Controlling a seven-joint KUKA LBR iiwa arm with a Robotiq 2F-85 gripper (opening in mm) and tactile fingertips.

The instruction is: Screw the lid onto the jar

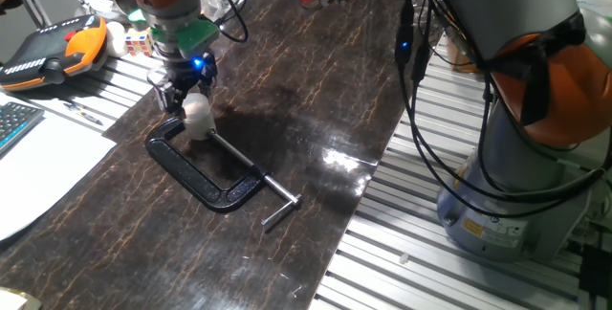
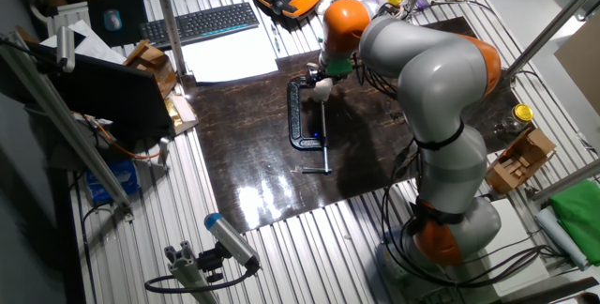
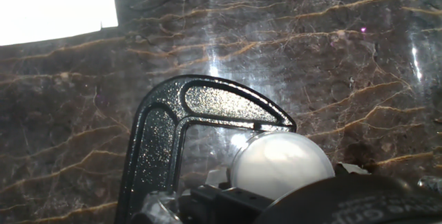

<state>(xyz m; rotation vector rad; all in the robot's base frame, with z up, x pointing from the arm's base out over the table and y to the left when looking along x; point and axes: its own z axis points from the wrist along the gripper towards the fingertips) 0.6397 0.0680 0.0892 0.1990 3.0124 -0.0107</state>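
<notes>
Hand view looks down on the white round lid, which fills the lower middle of the picture and sits right against the inside of the black C-clamp, whose curved frame arches over it. Dark marbled table lies all around, with a bright white sheet in the upper left corner.

From one fixed view, the claw hangs at the far end of the C-clamp, and a small whitish jar stands just beneath its fingers, touching the clamp's jaw end. The lid cannot be told apart from the jar there; they read as one pale lump. Whether the claw pinches it or merely rests over it, I cannot tell, since the fingers are dark and partly hidden.

The other fixed view shows the same pale jar at the clamp's far end, under the arm's orange wrist. A keyboard lies beyond the table.
</notes>
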